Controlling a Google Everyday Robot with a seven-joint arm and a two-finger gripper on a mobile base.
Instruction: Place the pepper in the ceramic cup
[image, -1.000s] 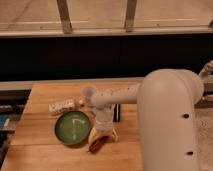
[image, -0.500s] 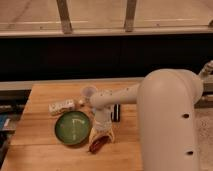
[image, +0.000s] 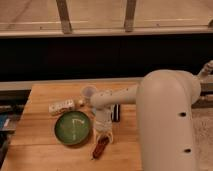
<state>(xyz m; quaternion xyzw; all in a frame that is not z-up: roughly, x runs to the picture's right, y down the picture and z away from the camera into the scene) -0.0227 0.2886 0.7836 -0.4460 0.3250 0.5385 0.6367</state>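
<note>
White packet (image: 62, 106) sits left on the table (image: 35, 152), green bowl (image: 73, 128) just in front of it. Cup (image: 89, 92) upright behind the bowl. Gripper (image: 102, 134) points down by the bowl's right edge, at the pepper's top end; partly open and closing. Pepper (image: 100, 147) lies on the table near the front, apart from the cup. Dark object (image: 116, 112) further right.

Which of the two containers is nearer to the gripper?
The green bowl, right beside the gripper at the pepper; the ceramic cup stands farther back.
</note>
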